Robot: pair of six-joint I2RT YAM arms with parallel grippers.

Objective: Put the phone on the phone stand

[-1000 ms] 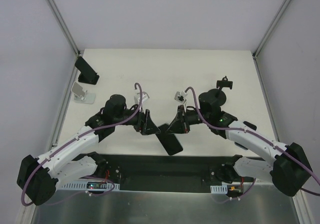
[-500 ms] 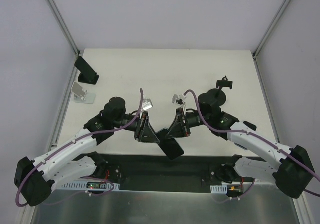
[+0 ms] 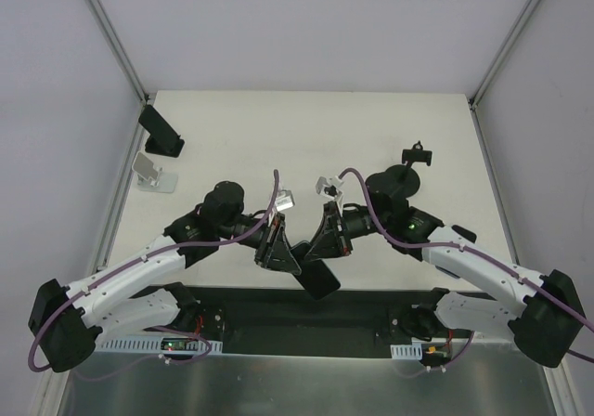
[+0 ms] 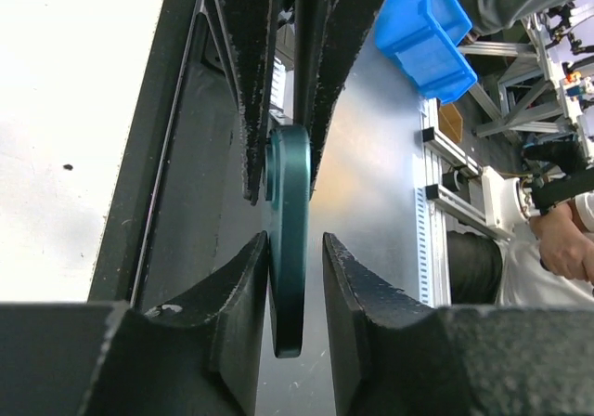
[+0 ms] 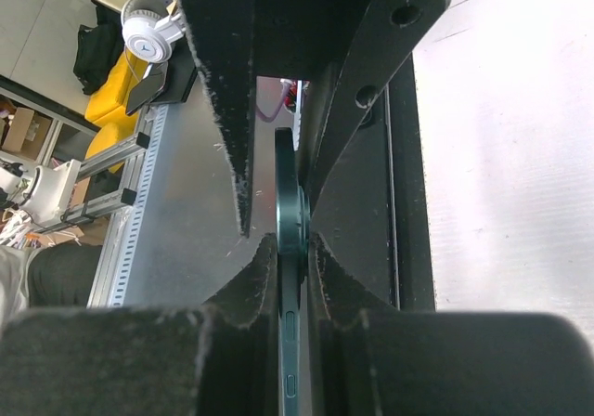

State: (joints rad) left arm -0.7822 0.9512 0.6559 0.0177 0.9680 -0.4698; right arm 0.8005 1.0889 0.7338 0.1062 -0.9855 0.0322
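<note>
Phone [image 5: 291, 212]: held edge-on, apparently for handover.
Right gripper [image 5: 291, 249]: clamped on the phone, bearing it.
Left gripper [image 4: 295, 241]: narrow, straddling the phone opposite, one pad short of contact, likely poised to receive.

Left gripper [image 3: 281, 252] closer, now astride phone [image 3: 318, 280].

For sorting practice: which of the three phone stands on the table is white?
The white phone stand at the left edge, beside the black stand; the right stand is black.
</note>
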